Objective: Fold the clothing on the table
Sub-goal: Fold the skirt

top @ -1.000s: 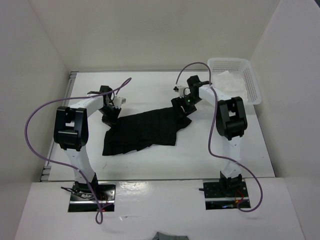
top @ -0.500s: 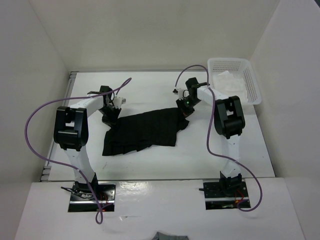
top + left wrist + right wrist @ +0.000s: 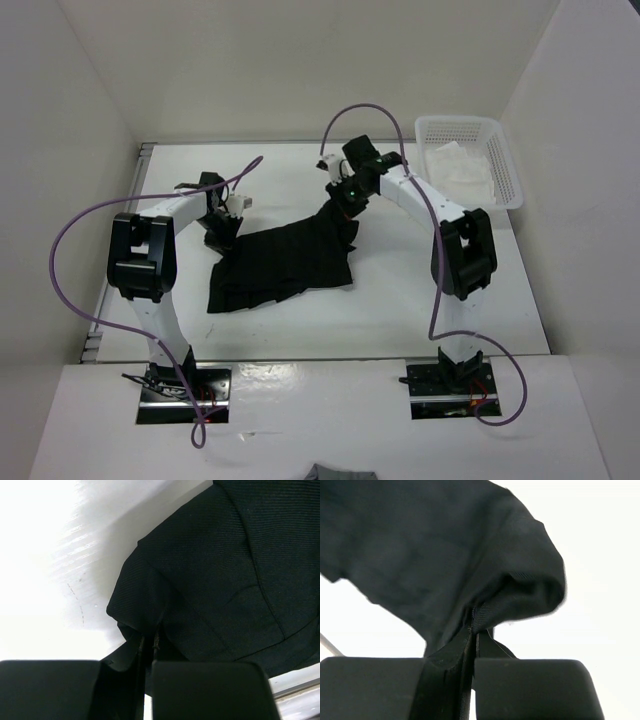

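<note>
The clothing (image 3: 285,262), a black pleated skirt, lies spread across the middle of the white table (image 3: 300,170). My left gripper (image 3: 222,232) is shut on its upper left corner; in the left wrist view the dark fabric (image 3: 215,575) is pinched between the jaws of the left gripper (image 3: 149,645). My right gripper (image 3: 343,203) is shut on the upper right corner and holds it lifted above the table. The right wrist view shows a ribbed fold of the clothing (image 3: 445,550) clamped in the right gripper (image 3: 473,630), draping away from it.
A white mesh basket (image 3: 505,165) with a white cloth (image 3: 452,165) inside stands at the back right corner. White walls border the table on three sides. Purple cables loop above both arms.
My right gripper closed on the skirt's right corner, then lifted it and carried it left and toward the back. The skirt's right side has bunched inward. The left arm has not moved.
</note>
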Motion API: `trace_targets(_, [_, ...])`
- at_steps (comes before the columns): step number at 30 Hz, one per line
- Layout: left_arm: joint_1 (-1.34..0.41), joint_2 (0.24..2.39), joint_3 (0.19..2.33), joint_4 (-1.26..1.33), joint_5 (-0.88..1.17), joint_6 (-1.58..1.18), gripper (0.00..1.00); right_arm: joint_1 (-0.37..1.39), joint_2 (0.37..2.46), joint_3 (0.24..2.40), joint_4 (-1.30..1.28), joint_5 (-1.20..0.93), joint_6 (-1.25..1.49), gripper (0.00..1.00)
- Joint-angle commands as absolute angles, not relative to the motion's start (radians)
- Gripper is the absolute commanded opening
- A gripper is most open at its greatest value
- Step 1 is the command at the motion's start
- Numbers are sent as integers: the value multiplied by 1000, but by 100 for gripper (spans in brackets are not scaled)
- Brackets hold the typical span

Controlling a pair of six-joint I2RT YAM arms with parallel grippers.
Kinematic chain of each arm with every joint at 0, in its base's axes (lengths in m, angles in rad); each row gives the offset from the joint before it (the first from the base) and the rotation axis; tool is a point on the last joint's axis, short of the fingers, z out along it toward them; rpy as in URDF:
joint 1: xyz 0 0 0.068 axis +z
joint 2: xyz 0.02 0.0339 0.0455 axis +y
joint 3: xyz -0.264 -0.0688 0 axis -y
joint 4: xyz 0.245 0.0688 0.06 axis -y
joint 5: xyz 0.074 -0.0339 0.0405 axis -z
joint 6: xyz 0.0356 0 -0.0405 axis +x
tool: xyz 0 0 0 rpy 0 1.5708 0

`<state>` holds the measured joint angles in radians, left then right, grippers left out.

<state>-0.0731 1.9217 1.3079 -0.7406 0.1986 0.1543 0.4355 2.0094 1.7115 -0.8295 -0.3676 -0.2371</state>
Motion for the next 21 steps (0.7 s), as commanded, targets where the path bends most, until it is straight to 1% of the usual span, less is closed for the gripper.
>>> trace_targets(1, [-69, 1902, 1296, -762, 244, 167, 0, 511, 1911, 1769, -851, -321, -218, 0])
trace_targets(6, [-69, 1902, 1287, -762, 244, 167, 0, 557, 1920, 1851, -908, -344, -227, 0])
trace_targets(11, [-69, 1911, 1287, -762, 265, 158, 0, 642, 1959, 1899, -943, -362, -227, 0])
trace_targets(14, [-69, 1920, 1296, -772, 284, 158, 0, 690, 2002, 1963, -965, -377, -236, 0])
trace_targets(21, [-69, 1921, 1296, -772, 305, 158, 0, 791, 2127, 2195, -1022, -414, -227, 0])
